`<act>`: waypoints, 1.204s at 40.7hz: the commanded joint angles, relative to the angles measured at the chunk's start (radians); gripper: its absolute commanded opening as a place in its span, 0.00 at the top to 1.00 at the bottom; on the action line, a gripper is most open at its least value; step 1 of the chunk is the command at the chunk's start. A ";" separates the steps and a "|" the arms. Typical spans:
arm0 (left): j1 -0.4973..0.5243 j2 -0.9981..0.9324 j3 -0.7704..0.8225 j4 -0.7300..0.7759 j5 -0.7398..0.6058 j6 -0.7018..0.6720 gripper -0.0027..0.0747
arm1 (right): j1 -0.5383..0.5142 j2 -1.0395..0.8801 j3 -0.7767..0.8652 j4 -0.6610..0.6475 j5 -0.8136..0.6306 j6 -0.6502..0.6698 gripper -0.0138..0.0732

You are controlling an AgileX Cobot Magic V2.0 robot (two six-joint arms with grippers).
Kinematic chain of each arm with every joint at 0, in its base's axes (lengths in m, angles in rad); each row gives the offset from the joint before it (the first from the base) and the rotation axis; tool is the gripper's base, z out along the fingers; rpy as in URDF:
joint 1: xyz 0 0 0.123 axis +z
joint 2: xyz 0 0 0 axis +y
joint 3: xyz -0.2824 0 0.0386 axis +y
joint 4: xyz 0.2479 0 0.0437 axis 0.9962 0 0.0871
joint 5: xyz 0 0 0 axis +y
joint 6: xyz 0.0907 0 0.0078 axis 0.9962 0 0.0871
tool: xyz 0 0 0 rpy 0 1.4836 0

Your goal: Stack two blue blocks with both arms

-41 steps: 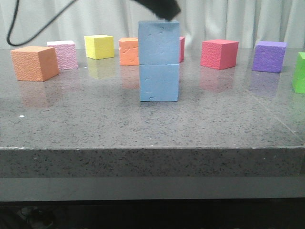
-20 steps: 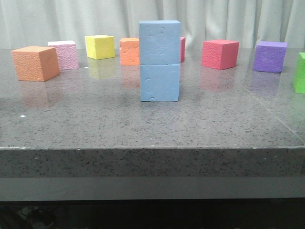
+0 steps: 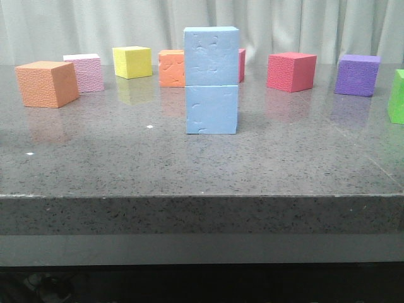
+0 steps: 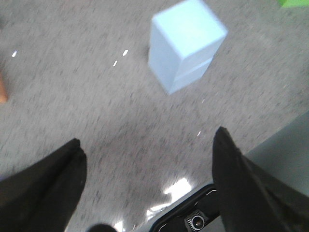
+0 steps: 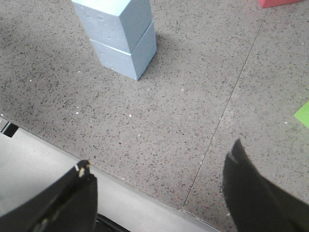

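Observation:
The two blue blocks stand stacked in the middle of the grey stone table: the upper block (image 3: 211,55) sits squarely on the lower block (image 3: 211,110). The stack also shows in the left wrist view (image 4: 186,46) and in the right wrist view (image 5: 118,36). No gripper shows in the front view. My left gripper (image 4: 147,150) is open and empty, well back from the stack near the table's front edge. My right gripper (image 5: 159,174) is open and empty, also back from the stack over the front edge.
Other cubes line the far side: orange (image 3: 47,83), pink (image 3: 85,72), yellow (image 3: 132,62), a second orange (image 3: 170,67), red (image 3: 290,71), purple (image 3: 357,74), and green (image 3: 397,96) at the right edge. The table's front edge (image 3: 202,197) runs across the view.
A black gripper and its cable that were just above the top block one second ago have left the front view. The stack has not moved.

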State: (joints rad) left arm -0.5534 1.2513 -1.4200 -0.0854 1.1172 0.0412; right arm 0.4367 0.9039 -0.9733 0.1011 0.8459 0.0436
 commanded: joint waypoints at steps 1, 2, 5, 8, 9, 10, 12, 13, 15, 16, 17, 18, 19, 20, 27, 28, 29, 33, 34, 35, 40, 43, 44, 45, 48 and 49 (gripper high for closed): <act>-0.006 -0.133 0.122 0.027 -0.122 -0.041 0.30 | -0.004 -0.006 -0.024 -0.004 -0.066 -0.001 0.21; -0.006 -0.163 0.154 0.031 -0.135 -0.041 0.30 | -0.004 -0.006 -0.024 -0.004 -0.064 -0.001 0.21; -0.006 -0.224 0.254 0.032 -0.159 -0.047 0.30 | -0.004 -0.006 -0.024 -0.004 -0.043 -0.001 0.21; -0.006 -0.287 0.349 0.030 -0.170 -0.048 0.30 | -0.004 -0.006 -0.024 -0.004 -0.027 -0.001 0.21; -0.006 -0.309 0.373 0.030 -0.171 -0.048 0.30 | -0.004 -0.006 -0.024 -0.004 -0.022 -0.001 0.21; -0.006 -0.319 0.403 0.030 -0.174 -0.048 0.30 | -0.004 -0.006 -0.024 -0.004 -0.016 -0.001 0.21; -0.006 -0.357 0.451 0.032 -0.179 -0.048 0.30 | -0.004 -0.006 -0.024 -0.004 -0.008 -0.001 0.21; -0.006 -0.374 0.470 0.035 -0.184 -0.048 0.30 | -0.004 -0.006 -0.024 -0.005 -0.005 -0.001 0.21; -0.006 -0.395 0.510 0.043 -0.195 -0.048 0.30 | -0.004 -0.006 -0.024 -0.009 0.004 -0.001 0.21; -0.006 -0.409 0.530 0.047 -0.207 -0.048 0.30 | -0.004 -0.006 -0.024 -0.010 0.008 -0.001 0.21; -0.006 -0.419 0.544 0.049 -0.217 -0.048 0.30 | -0.004 -0.006 -0.024 -0.010 0.011 -0.001 0.21; -0.006 -0.427 0.556 0.055 -0.232 -0.048 0.30 | -0.004 -0.006 -0.024 -0.011 0.013 -0.001 0.21; -0.006 -0.438 0.571 0.059 -0.244 -0.048 0.30 | -0.004 -0.006 -0.024 -0.014 0.013 -0.001 0.21; -0.006 -0.443 0.582 0.061 -0.258 -0.048 0.30 | -0.004 -0.006 -0.024 -0.014 0.013 -0.001 0.21; -0.006 -0.452 0.596 0.065 -0.294 -0.048 0.45 | -0.004 -0.006 -0.024 -0.020 0.010 -0.001 0.35; -0.006 -0.452 0.596 0.065 -0.296 -0.048 0.50 | -0.004 -0.006 -0.024 -0.020 0.009 -0.001 0.39; -0.006 -0.452 0.596 0.065 -0.299 -0.048 0.54 | -0.004 -0.006 -0.024 -0.020 0.009 -0.001 0.44; -0.006 -0.452 0.596 0.065 -0.310 -0.048 0.73 | -0.004 -0.006 -0.024 -0.020 0.008 -0.001 0.64; -0.006 -0.452 0.596 0.065 -0.313 -0.048 0.77 | -0.004 -0.006 -0.024 -0.020 0.006 -0.001 0.68; -0.006 -0.452 0.596 0.065 -0.312 -0.048 0.80 | -0.004 -0.006 -0.024 -0.020 0.006 -0.001 0.72; -0.006 -0.450 0.596 0.065 -0.312 -0.048 0.97 | -0.004 -0.006 -0.024 -0.020 0.003 -0.001 0.88; -0.006 -0.450 0.596 0.065 -0.312 -0.048 0.99 | -0.004 -0.006 -0.024 -0.021 0.000 -0.001 0.92; -0.006 -0.450 0.596 0.065 -0.310 -0.048 0.99 | -0.004 -0.006 -0.024 -0.023 -0.004 -0.001 0.92; -0.006 -0.450 0.596 0.065 -0.310 -0.048 0.99 | -0.004 -0.006 -0.024 -0.026 -0.004 -0.001 0.92; -0.006 -0.450 0.596 0.065 -0.310 -0.048 0.99 | -0.004 -0.006 -0.024 -0.026 0.004 -0.001 0.92; -0.006 -0.450 0.596 0.065 -0.310 -0.048 0.99 | -0.004 -0.006 -0.024 -0.026 0.007 -0.001 0.92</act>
State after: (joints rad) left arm -0.5534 0.8058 -0.7976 -0.0208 0.8715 0.0000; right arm 0.4367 0.9039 -0.9733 0.0839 0.9071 0.0436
